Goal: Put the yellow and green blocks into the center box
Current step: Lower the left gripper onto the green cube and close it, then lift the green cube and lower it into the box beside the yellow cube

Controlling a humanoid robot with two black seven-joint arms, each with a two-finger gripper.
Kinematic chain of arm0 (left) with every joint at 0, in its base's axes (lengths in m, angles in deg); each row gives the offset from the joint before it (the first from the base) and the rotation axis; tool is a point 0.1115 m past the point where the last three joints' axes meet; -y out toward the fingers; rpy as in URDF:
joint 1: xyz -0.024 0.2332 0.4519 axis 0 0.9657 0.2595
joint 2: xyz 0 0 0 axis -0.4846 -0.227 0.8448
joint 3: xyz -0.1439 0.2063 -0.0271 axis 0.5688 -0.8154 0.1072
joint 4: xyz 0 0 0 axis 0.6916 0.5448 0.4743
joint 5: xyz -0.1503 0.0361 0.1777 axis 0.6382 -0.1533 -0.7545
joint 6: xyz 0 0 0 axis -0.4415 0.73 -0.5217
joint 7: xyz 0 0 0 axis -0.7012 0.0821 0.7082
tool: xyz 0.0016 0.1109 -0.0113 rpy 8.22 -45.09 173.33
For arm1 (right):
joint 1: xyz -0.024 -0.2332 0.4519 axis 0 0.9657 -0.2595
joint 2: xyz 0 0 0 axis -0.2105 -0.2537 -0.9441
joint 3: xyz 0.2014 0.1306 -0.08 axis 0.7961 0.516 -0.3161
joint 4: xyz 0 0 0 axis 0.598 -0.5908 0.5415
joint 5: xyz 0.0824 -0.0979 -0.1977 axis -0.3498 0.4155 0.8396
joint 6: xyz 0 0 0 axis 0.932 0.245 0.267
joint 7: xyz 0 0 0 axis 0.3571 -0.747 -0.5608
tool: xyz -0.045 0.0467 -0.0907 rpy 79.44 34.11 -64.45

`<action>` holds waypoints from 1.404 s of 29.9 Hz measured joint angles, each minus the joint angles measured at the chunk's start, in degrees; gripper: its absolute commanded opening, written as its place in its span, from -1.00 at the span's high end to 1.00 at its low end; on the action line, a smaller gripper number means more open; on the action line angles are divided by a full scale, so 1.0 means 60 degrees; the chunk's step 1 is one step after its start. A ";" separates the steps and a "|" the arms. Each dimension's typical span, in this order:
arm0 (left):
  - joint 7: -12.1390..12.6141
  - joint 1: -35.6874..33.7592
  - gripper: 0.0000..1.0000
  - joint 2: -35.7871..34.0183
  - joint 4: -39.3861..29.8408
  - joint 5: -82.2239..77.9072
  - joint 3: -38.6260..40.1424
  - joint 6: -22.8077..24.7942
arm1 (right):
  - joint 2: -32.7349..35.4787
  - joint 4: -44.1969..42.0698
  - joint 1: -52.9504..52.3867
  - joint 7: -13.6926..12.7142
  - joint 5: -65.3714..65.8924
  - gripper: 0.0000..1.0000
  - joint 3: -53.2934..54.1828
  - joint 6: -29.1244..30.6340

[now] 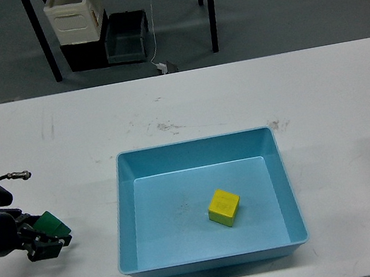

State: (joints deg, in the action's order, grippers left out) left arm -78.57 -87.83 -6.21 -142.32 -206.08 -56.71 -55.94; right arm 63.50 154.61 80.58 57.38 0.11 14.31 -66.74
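Your worktop: a white table (pixel 186 102), scuffed with grey marks near its middle. On it, the light-blue tray (pixel 121 214), the yellow block (pixel 224 208) lying inside, right of centre on its floor. Your left gripper (pixel 50 237) sits low at the table's left, well apart from the tray, fingers closed on the green block (pixel 50 223). Your right gripper: only a dark sliver at the right edge; its jaws cannot be told. Beyond the table: grey floor, black table legs (pixel 42 41), a cream bin (pixel 75 16), a dark grey bin (pixel 125 37).

Even, cool overhead light; soft shadows, sharp focus.
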 measured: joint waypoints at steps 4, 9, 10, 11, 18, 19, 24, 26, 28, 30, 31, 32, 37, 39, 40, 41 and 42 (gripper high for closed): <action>0.0000 0.0001 -0.08 0.0002 0.0044 0.0000 -0.0060 0.0000 | -0.0002 0.0000 -0.0004 0.0000 0.0000 -0.99 0.0009 -0.0289; 0.0000 0.0009 0.36 -0.0044 0.0066 -0.0001 -0.0347 -0.0351 | -0.0002 0.0000 -0.0014 0.0000 0.0000 -0.99 0.0012 -0.0375; 0.0000 -0.0002 0.38 -0.0057 0.0066 -0.0001 -0.0378 -0.0397 | -0.0002 0.0000 -0.0015 0.0000 0.0000 -0.99 0.0010 -0.0378; 0.0000 -0.0016 0.39 -0.0071 0.0067 0.0000 -0.0401 -0.0422 | -0.0002 0.0000 -0.0015 0.0000 0.0000 -0.99 0.0006 -0.0385; -0.0003 -0.1544 0.38 -0.0116 0.0081 0.0497 -0.0405 -0.0399 | 0.0000 -0.0007 -0.0005 0.0000 0.0009 -0.99 -0.0001 -0.0403; -0.0003 -0.1842 0.38 -0.0119 0.0080 0.0777 -0.0403 -0.0379 | -0.0001 -0.0010 -0.0004 0.0000 0.0010 -0.99 -0.0002 -0.0407; -0.0001 -0.3010 0.38 -0.0108 -0.0096 0.1686 -0.0416 -0.0295 | -0.0012 -0.0032 0.0102 0.0000 0.0015 -0.99 -0.0002 -0.0464; -0.0001 -0.3315 0.38 -0.0041 -0.0293 0.1772 -0.0417 -0.0287 | -0.0013 -0.0060 0.0178 0.0000 0.0016 -0.99 -0.0002 -0.0527; -0.0001 -0.3501 0.38 0.0017 -0.0585 0.1887 -0.0417 -0.0277 | -0.0013 -0.0084 0.0239 0.0000 0.0015 -0.99 -0.0002 -0.0576; -0.0001 -0.3626 0.38 0.0142 -0.0944 0.2087 -0.0417 -0.0277 | -0.0013 -0.0118 0.0288 0.0000 0.0007 -0.99 -0.0002 -0.0605; -0.0001 -0.3670 0.38 0.0297 -0.1070 0.2168 -0.0418 -0.0276 | -0.0013 -0.0130 0.0297 0.0000 0.0003 -0.99 -0.0002 -0.0613; -0.0005 -0.3719 0.38 0.0575 -0.1181 0.2235 -0.0418 -0.0277 | -0.0013 -0.0137 0.0301 0.0000 0.0004 -0.99 -0.0002 -0.0627; -0.0001 -0.3919 0.38 0.1804 -0.1492 0.2307 -0.0496 -0.0298 | -0.0053 -0.0155 0.0306 0.0000 0.0001 -0.99 -0.0001 -0.0886; -0.0002 -0.4120 0.38 0.2181 -0.1656 0.2263 -0.0759 -0.0298 | -0.0139 -0.0155 0.0307 0.0000 0.0001 -0.99 -0.0002 -0.0934; -0.0002 -0.4325 0.38 0.2314 -0.1707 0.2223 -0.1042 -0.0297 | -0.0175 -0.0153 0.0308 0.0000 0.0001 -0.99 -0.0002 -0.0951; -0.0001 -0.4567 0.38 0.2389 -0.1731 0.2164 -0.1471 -0.0286 | -0.0201 -0.0153 0.0307 0.0000 0.0000 -0.99 -0.0001 -0.0958; -0.0005 -0.4836 0.38 0.2473 -0.1744 0.2057 -0.1913 -0.0281 | -0.0230 -0.0151 0.0308 0.0000 0.0001 -0.99 -0.0001 -0.0966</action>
State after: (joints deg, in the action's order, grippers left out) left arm -78.60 -116.85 8.62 -152.79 -193.74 -68.19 -57.63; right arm 62.13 153.70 82.42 57.38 0.11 14.30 -72.54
